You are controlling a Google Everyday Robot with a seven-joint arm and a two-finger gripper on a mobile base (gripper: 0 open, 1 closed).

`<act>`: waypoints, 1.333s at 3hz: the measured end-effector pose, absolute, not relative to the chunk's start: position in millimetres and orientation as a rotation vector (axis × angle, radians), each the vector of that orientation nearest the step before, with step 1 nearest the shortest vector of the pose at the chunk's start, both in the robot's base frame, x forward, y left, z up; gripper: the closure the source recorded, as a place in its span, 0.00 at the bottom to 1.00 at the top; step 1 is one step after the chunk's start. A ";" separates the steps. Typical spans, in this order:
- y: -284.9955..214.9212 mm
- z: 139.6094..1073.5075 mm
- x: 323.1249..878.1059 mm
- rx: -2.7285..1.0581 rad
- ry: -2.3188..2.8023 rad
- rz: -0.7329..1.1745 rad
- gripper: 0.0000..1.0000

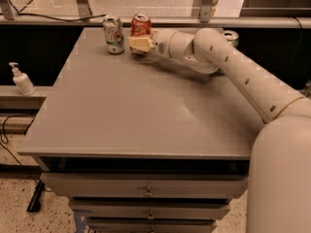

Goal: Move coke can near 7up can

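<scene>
The coke can (141,27), red-orange with a silver top, stands upright near the back edge of the grey table (121,110). My gripper (140,44) is shut on the coke can, its cream fingers (138,44) wrapped around the can's lower half. The 7up can (113,34), pale with green and red markings, stands upright just left of the coke can, a small gap apart. My white arm reaches in from the right across the table's back.
A dark green can with a silver top (230,37) stands at the back right, partly hidden behind my arm. A white pump bottle (21,79) sits on a ledge to the left of the table. Drawers (146,193) are below the tabletop.
</scene>
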State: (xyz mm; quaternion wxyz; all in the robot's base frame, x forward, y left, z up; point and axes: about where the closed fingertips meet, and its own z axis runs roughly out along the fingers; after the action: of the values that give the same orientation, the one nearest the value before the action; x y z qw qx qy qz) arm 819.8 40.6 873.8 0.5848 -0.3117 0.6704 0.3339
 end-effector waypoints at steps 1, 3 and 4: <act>50.2 865.9 815.2 -0.752 1.585 0.806 1.00; 59.3 853.1 802.3 -0.813 1.623 0.829 0.82; 59.2 855.1 802.3 -0.813 1.623 0.829 0.58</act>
State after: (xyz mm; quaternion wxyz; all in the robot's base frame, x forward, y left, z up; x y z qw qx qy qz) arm 802.3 59.2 855.1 0.5421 -0.3423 0.6834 0.3492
